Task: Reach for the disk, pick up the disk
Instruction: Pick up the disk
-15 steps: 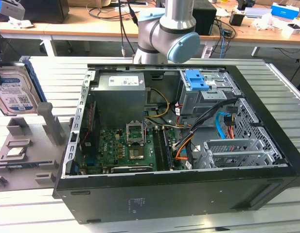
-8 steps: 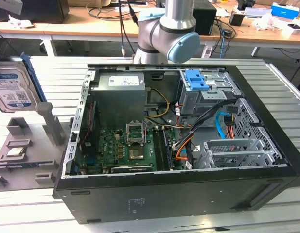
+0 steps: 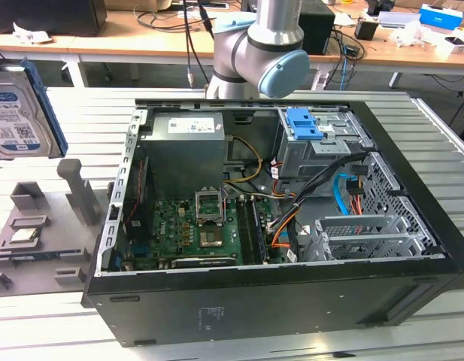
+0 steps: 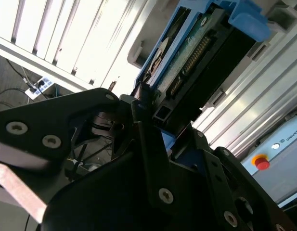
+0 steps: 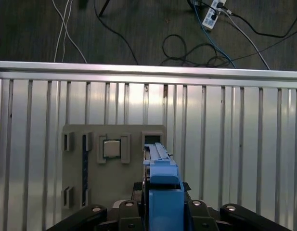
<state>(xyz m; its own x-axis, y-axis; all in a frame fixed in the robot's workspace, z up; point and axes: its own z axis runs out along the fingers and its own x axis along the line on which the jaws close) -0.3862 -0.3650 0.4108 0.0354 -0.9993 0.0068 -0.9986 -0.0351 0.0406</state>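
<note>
The disk (image 3: 17,113) stands on edge at the exterior view's left. It is silver with a white-and-blue label and blue side rails, and it hangs clear above the grey holder (image 3: 36,226). In the first wrist view its blue rail (image 5: 161,192) shows edge-on between my black fingers (image 5: 126,209), over the holder's empty slot (image 5: 150,139). In the second wrist view my gripper (image 4: 153,115) is shut on the connector end of the disk (image 4: 196,53).
An open computer case (image 3: 412,286) takes up the middle and right of the slatted metal table (image 3: 89,113); a blue latch piece (image 3: 303,124) sits on its drive cage. A small square chip (image 3: 25,235) rests in the holder. Desks with cables (image 3: 164,19) stand behind.
</note>
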